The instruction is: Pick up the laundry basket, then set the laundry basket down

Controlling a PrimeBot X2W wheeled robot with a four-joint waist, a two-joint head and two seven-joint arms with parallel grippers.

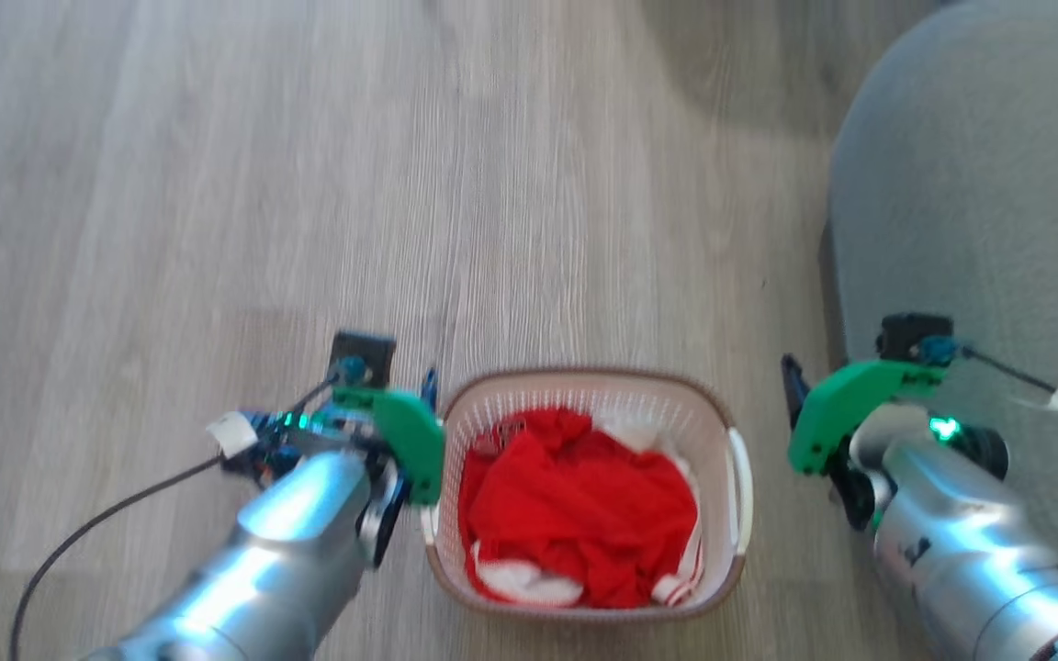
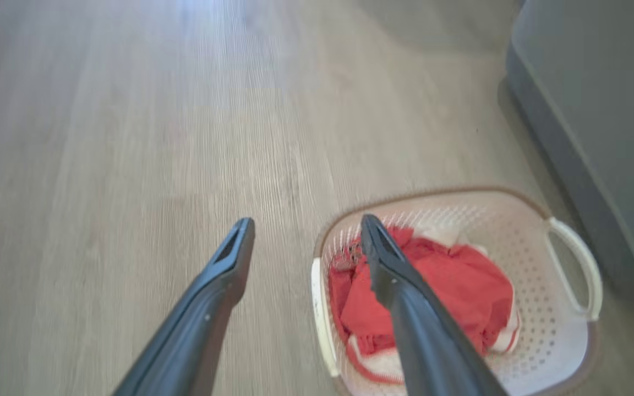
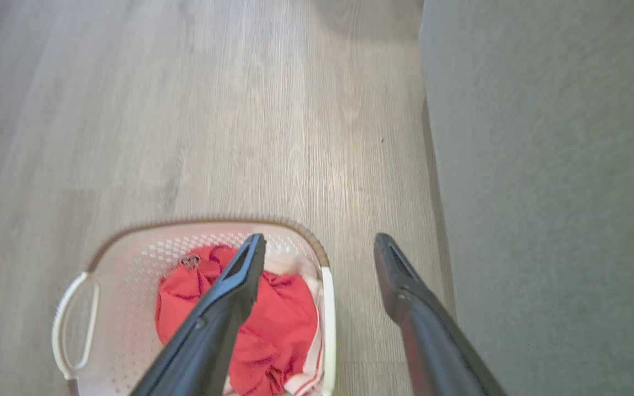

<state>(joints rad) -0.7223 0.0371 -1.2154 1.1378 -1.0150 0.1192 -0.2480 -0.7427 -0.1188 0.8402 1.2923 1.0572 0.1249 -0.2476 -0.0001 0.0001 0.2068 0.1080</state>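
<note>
Dark fingers of the left gripper (image 2: 307, 221) stand wide apart and empty. Seen along them, one finger crosses bare floor (image 1: 217, 184) and the other crosses the red clothes (image 1: 575, 505), with the near white handle (image 2: 320, 313) lying between. From the robot's head, that arm's green mount (image 1: 410, 441) hangs just beside the left rim of the laundry basket (image 1: 584, 374). The right gripper (image 3: 320, 239) is likewise spread wide with nothing in it. One finger lines up over the clothes and the other over the floor. From above, a strip of wood-look boards separates that gripper from the basket's right handle (image 1: 742, 487). The white perforated basket with its brown rim sits on the floor between the two silver arms, low and centred before the robot. Red and white laundry is heaped inside. A grey upholstered piece of furniture (image 1: 979, 184) stands close by on the robot's right. How high the fingers ride above the rim cannot be told.
</note>
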